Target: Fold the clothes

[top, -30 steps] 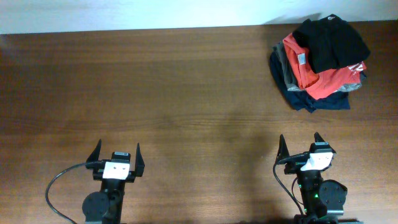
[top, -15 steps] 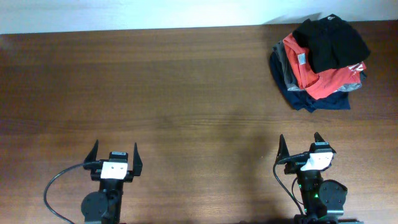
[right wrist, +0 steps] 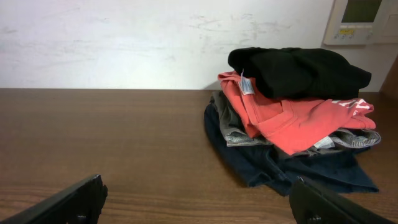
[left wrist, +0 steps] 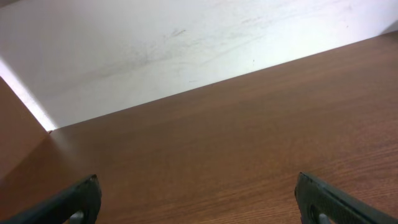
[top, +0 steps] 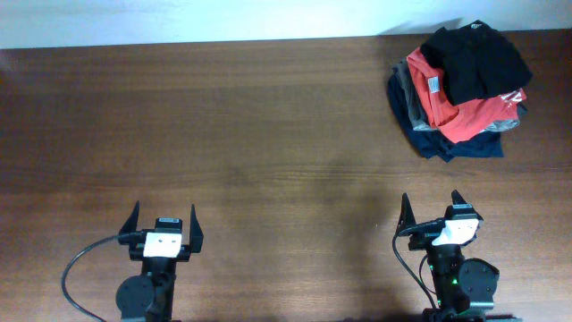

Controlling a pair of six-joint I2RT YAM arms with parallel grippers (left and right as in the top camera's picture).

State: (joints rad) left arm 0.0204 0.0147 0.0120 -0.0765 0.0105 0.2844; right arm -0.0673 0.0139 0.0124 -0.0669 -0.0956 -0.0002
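From overhead, the left pincer (top: 165,207) and the right pincer (top: 430,197) sit at the near edge of a brown wooden desk (top: 250,134), each with its fingers spread wide apart and nothing between them. The black T-shirt (top: 474,58) lies bunched at the far right corner, well apart from both arms, atop a small heap: a red-orange shirt (top: 460,112) beneath it, then a grey garment (top: 404,89) and a navy garment (top: 460,146) at the bottom.

The left wrist view shows two dark fingers (left wrist: 68,202) at the lower corners, set wide – bare wood between them, and a white wall (left wrist: 155,50) beyond the desk's far edge.

The right wrist view looks across the desk at the heap, ahead and to the right of the open pincer. The black T-shirt (right wrist: 298,71) rests on top, crumpled; the red-orange shirt (right wrist: 292,118) spills out under it with a small label showing at its collar. The grey layer lies on the navy one, which rests rumpled against the wood. A pale wall panel (right wrist: 360,18) hangs at upper right.
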